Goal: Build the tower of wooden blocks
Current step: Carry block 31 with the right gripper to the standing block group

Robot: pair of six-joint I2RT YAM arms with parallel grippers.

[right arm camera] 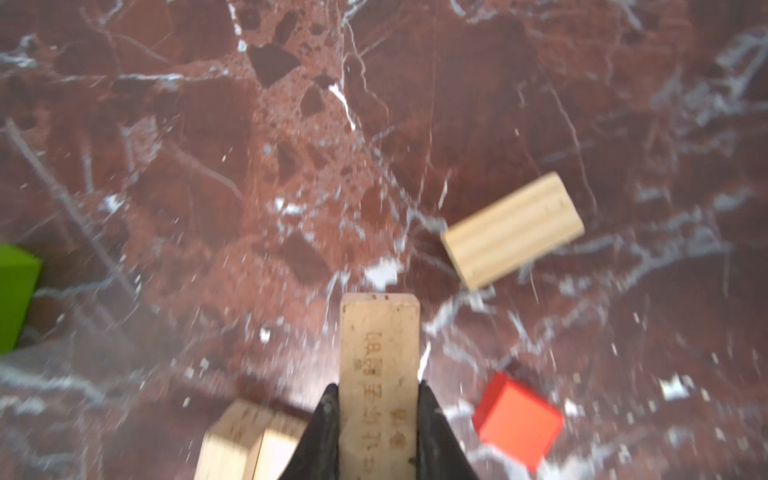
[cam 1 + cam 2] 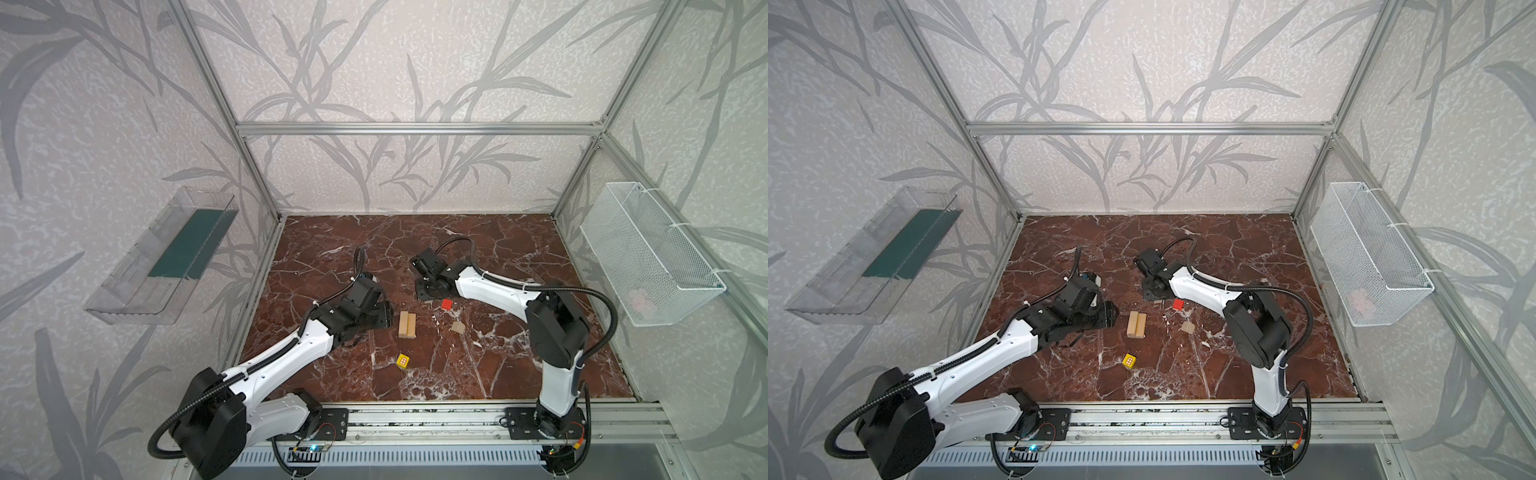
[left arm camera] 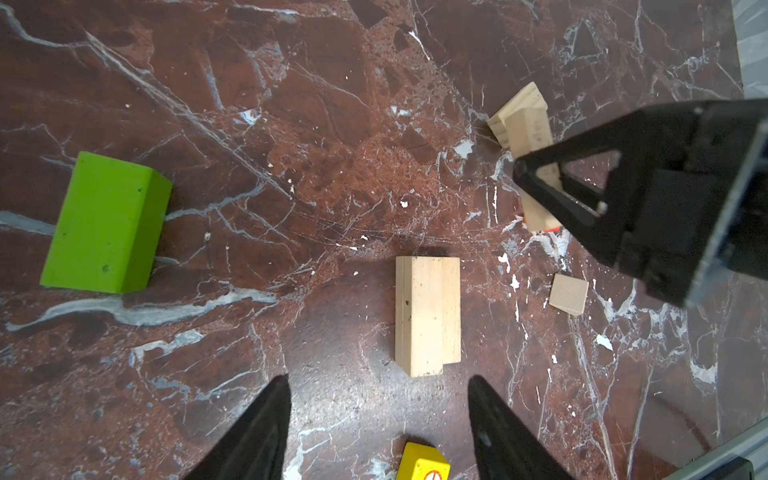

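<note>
Tabletop point(image 2: 498, 257): red-brown marble pattern inside a framed cell. You work near its middle.
Left gripper point(image 3: 379, 386): jaws apart and empty, just beside the pair of bars.
Right gripper point(image 1: 378, 386): clamped on the held bar, pinching its two long sides.
Green bar point(image 3: 106, 224): bulkiest block. It lies flat, well apart from the others.
Pair of bars point(image 2: 407, 325): flat, side by side and touching. Treat them as the likely tower base.
Held bar point(image 1: 378, 345): rigid and probably light, with smooth faces that may slip. Grip it across the narrow width near mid-length.
Loose bar point(image 1: 513, 230): flat, near the held bar.
Red cube point(image 2: 446, 304): near the right gripper. Pinch two opposite faces.
Yellow cube point(image 2: 403, 360): alone, nearer the rail.
Wedge point(image 2: 458, 327): small piece. Its sloped face likely sheds a grip, so take the parallel sides.
</note>
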